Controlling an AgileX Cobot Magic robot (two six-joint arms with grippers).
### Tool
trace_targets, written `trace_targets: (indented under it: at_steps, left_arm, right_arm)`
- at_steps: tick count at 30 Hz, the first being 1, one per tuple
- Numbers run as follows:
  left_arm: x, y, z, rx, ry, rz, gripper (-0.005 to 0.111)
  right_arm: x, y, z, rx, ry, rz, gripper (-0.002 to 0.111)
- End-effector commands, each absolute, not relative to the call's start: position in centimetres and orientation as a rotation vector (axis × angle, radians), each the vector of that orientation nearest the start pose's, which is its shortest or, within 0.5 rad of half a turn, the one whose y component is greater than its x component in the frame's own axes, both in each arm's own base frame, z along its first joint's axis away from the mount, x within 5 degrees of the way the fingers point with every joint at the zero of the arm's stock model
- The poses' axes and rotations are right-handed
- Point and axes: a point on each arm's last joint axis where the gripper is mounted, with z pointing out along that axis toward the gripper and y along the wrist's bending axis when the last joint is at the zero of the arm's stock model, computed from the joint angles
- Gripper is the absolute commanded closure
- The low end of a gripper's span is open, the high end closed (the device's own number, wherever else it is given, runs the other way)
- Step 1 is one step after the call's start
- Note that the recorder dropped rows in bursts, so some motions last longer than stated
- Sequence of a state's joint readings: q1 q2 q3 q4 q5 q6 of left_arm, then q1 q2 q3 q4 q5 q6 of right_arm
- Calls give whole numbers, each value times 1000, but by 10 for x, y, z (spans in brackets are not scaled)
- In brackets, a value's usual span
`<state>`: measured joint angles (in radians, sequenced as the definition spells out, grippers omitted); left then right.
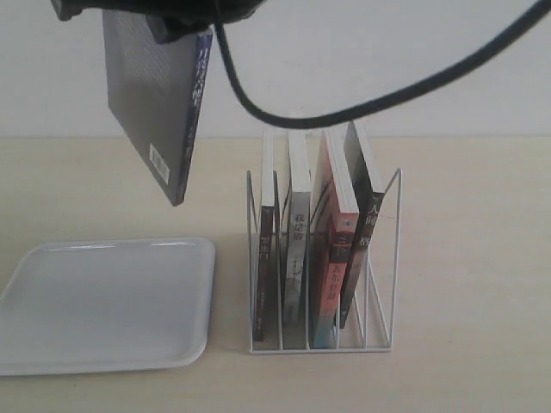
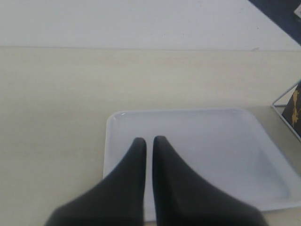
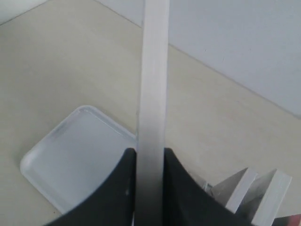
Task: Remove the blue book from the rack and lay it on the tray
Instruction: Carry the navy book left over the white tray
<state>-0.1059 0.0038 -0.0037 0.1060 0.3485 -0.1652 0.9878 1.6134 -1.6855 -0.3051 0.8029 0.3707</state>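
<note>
**Blue book (image 1: 155,112) held in the air, out of the rack (image 1: 397,249)**

The blue book hangs high over the table (image 1: 473,258), gripped at its top end and tilted so that its lower corner points down toward the far right corner of the tray (image 1: 103,301). Its grey back cover with a barcode faces the room, and the dark blue spine with pale characters is turned toward the rack. It touches neither the rack nor the tray.

The right gripper (image 3: 149,153) has the book. In the right wrist view both dark fingers (image 3: 123,188) press flat against the two covers, with the white page edge running straight up between them. Below it in that view lie two rounded corners of the tray and the tops of the books left in the rack.

The left gripper (image 2: 148,141) holds nothing. Its two fingers are drawn almost together, with only a thin slit between the tips, and it hovers in front of the tray.

The tray lies flat on the table just left of the rack, with nothing in it. Four books stand upright between the wire dividers: a dark-spined book (image 1: 265,258) at the left, a pale grey book (image 1: 295,249) next to it, a red book (image 1: 336,258), and a black book (image 1: 362,224) leaning at the right. A thick black cable (image 1: 344,112) sags across the wall above the rack.
</note>
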Motion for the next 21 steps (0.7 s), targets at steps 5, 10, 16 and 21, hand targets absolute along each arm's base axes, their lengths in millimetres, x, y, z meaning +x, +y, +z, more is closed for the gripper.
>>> trace_targets:
  at_steps: [5,10,16,21]
  left_arm:
    - [54,-2,182,11,1827,-85,102]
    - [54,-2,182,11,1827,-85,102]
    - [54,-2,182,11,1827,-85,102]
    - [54,-2,182,11,1827,-85,102]
  right_arm:
    - [229,304,392,-679,2192,355,109]
    - [235,310,392,-622,2269,328,109]
    - [247,326,387,-517,2383,275,109]
    - [251,353,369,-478,2420,203,109]
